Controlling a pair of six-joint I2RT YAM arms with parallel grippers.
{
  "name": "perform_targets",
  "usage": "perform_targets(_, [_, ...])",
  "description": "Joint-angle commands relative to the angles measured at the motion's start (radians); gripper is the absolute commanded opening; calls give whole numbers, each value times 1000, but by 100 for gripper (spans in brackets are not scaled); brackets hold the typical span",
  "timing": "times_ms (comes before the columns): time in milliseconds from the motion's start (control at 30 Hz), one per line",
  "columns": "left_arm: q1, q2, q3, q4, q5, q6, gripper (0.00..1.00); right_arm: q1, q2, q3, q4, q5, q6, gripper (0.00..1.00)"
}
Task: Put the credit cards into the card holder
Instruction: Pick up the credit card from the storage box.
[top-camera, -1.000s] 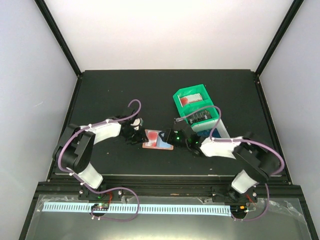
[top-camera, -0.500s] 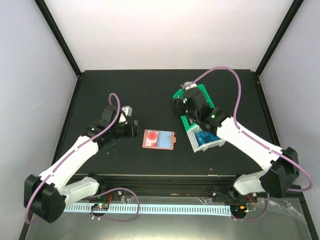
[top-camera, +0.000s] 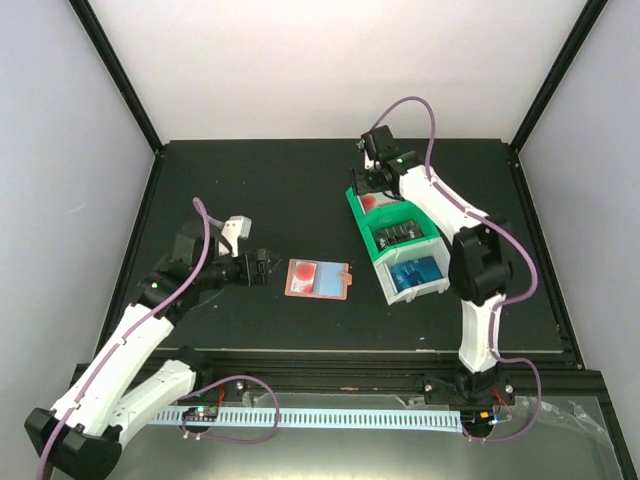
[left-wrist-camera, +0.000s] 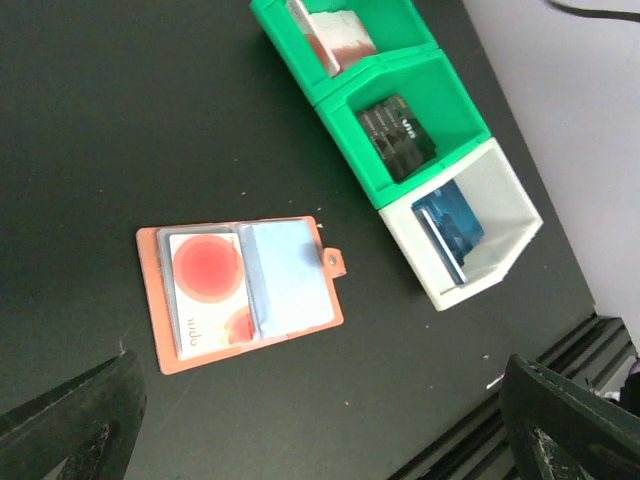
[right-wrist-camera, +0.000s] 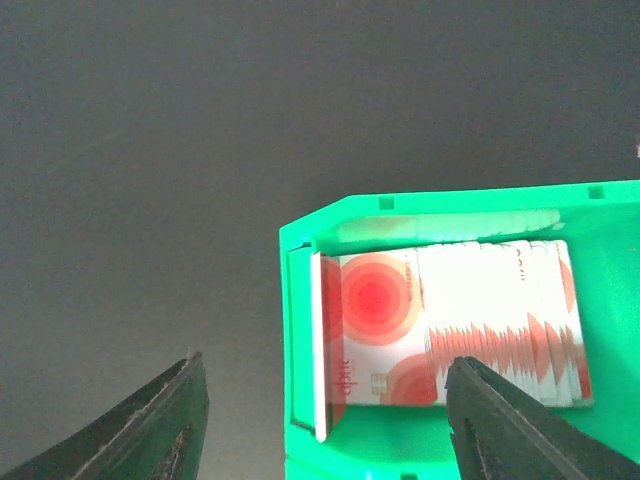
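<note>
The right end effector (top-camera: 369, 178) is hovering released, jaws spread, directly above the red-and-white credit cards (right-wrist-camera: 450, 330) in the green bin's (right-wrist-camera: 400, 205) end compartment; ideally descending straight, pinching one card's edge. The open card holder (top-camera: 317, 278) is lying well apart, beside the released left end effector (top-camera: 258, 268)

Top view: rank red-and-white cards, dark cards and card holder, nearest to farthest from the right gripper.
1. Red-and-white cards, at the back, by the right gripper.
2. Dark cards, just in front.
3. Card holder, lying open farther left.
</note>
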Motion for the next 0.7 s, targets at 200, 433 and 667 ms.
perform_targets(200, [19, -21, -24, 14, -15, 82, 99, -4, 242, 230, -139, -31, -45, 67])
perform_targets(433, [19, 25, -36, 24, -9, 92, 99, -4, 348, 265, -146, 36, -25, 66])
perform_targets(667, [19, 28, -34, 12, -34, 96, 99, -4, 409, 342, -193, -54, -17, 63])
